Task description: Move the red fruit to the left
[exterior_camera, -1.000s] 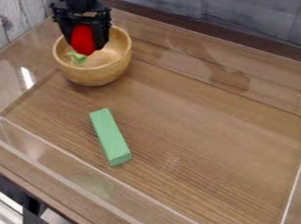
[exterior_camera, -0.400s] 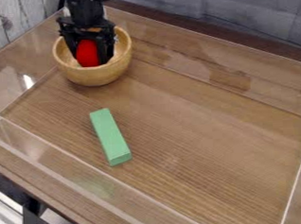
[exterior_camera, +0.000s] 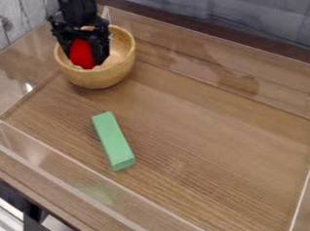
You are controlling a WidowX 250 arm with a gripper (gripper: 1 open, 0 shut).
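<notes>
My claw [exterior_camera: 80, 33] is at the red fruit [exterior_camera: 82, 54] in the bowl [exterior_camera: 113, 74]; whether it pinches, I cannot tell.

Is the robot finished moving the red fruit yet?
Not quite, it seems. The red fruit is already at the left side of the wooden bowl. The gripper is right at it, though its grip is hard to see. Probably left: letting go and backing away.

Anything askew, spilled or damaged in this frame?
Nothing looks spilled or damaged. The red fruit is at the wooden bowl's left side, by the hand. The green block lies at a slight angle on the table, nothing odd.
</notes>
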